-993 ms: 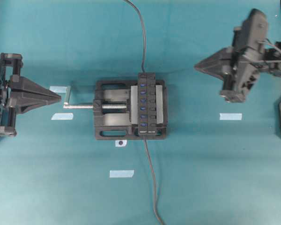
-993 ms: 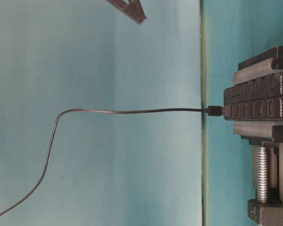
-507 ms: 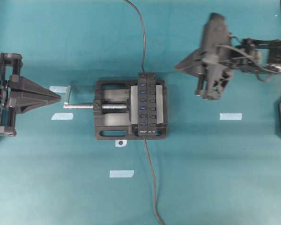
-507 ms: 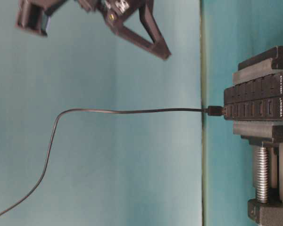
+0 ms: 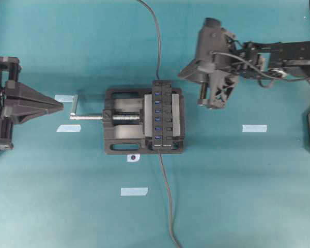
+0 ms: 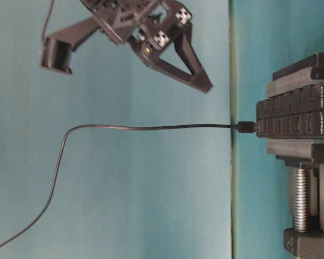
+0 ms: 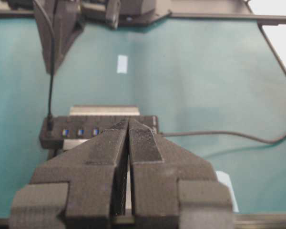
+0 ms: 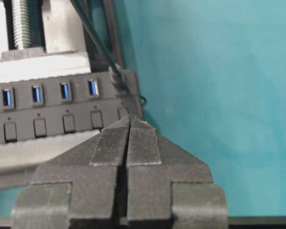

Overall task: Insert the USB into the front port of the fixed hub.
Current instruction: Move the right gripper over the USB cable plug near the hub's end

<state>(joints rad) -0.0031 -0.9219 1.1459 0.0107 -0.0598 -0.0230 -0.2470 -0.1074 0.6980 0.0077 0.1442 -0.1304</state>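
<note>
The fixed hub (image 5: 163, 114) is a black bar with a row of blue ports, clamped in a vise. The USB (image 6: 245, 127) stands in the endmost port, at the end away from the white print. Its thin cable (image 5: 156, 41) rises straight from it. In the right wrist view the plug (image 8: 118, 81) sits just beyond my shut jaws. My right gripper (image 5: 180, 75) hovers to the right of that end of the hub, above it, holding nothing. My left gripper (image 5: 62, 107) stays shut and empty at the far left, pointing at the vise crank.
The black vise (image 5: 119, 135) has a silver screw and crank (image 5: 87, 117) sticking out to the left. A thicker cable (image 5: 168, 206) leaves the hub's printed end toward the near edge. Pale tape strips (image 5: 254, 128) (image 5: 134, 191) (image 5: 68, 128) lie on the teal table.
My right arm has swung left from the right edge to beside the hub's cabled end, jaws staying shut. The left arm, the hub and the cables have hardly moved.
</note>
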